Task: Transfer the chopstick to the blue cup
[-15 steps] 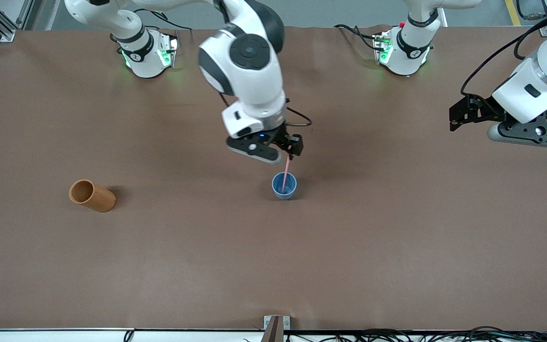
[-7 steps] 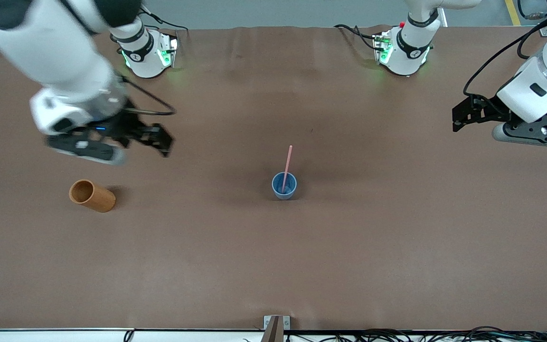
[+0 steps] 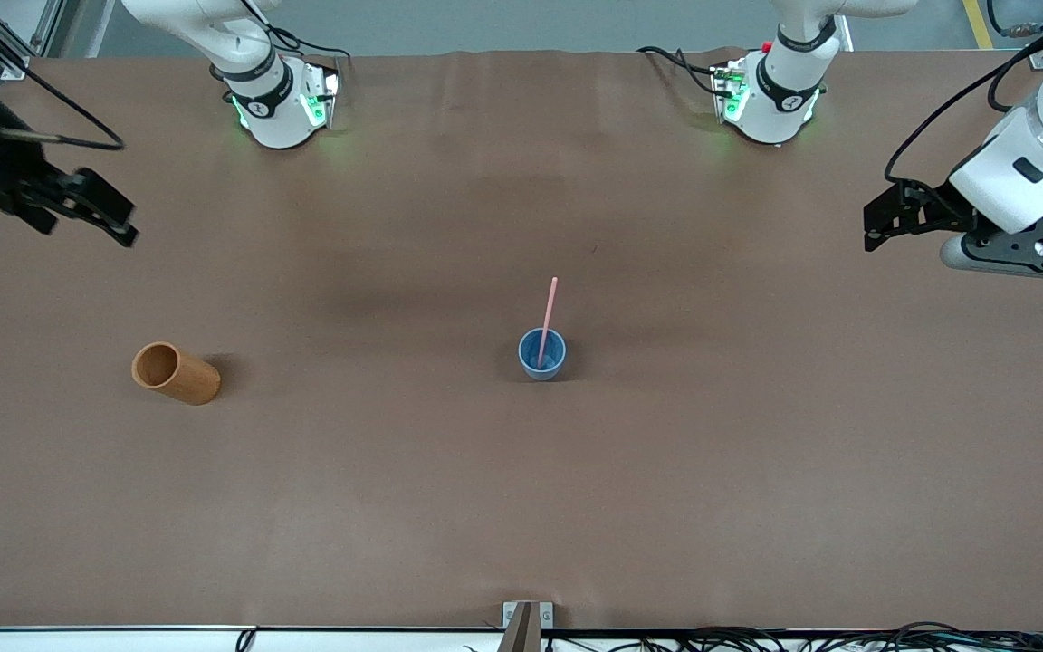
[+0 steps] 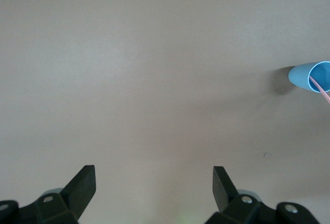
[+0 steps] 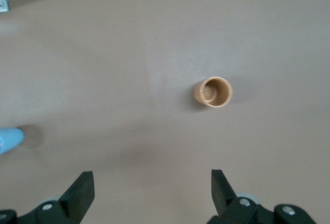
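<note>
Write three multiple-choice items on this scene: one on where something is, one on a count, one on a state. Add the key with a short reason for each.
1. Where is the chopstick?
A. Flat on the table
B. Standing in the blue cup
C. In the orange-brown cup

2. How many cups are on the table?
A. One
B. Two
C. Three

3. What state is the right tool in?
A. Open and empty
B. Shut on the chopstick
C. Shut on the blue cup

Key:
1 B: the pink stick's lower end sits inside the blue cup and it leans up out of the rim.
2 B: only the blue cup and the orange-brown cup show.
3 A: the right wrist view shows both fingers spread wide with nothing between them, over the table's right-arm end. The left tool is also open and empty, waiting at its own end.
</note>
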`<action>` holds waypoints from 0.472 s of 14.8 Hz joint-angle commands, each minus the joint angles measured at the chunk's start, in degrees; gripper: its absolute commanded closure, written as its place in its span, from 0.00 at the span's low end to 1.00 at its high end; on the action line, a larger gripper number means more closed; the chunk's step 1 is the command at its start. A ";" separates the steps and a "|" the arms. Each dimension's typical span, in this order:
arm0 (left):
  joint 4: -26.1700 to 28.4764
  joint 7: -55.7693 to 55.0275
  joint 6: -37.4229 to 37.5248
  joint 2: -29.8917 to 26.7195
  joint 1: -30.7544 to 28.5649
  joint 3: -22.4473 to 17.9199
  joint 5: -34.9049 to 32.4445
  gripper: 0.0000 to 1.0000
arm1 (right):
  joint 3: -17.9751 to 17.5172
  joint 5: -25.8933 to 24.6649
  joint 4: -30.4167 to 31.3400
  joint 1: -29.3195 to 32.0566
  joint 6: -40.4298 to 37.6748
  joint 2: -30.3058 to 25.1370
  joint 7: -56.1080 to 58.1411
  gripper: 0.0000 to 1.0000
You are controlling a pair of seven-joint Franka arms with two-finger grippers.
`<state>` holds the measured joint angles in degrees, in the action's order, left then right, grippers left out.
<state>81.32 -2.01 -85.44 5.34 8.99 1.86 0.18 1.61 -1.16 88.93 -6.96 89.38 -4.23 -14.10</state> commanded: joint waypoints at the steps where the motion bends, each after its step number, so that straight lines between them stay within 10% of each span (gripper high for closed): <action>1: -0.90 -0.01 0.01 0.20 -0.29 0.07 0.61 0.00 | -1.26 -0.51 12.11 3.52 6.14 -7.71 7.04 0.00; 7: -0.90 -0.02 0.01 0.20 -0.29 0.07 0.61 0.00 | -1.17 -0.59 11.01 8.00 7.12 -7.90 15.59 0.00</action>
<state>81.32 -2.03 -85.44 5.34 8.99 1.86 0.18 1.40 -1.32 100.13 -1.71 96.08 -10.96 -0.43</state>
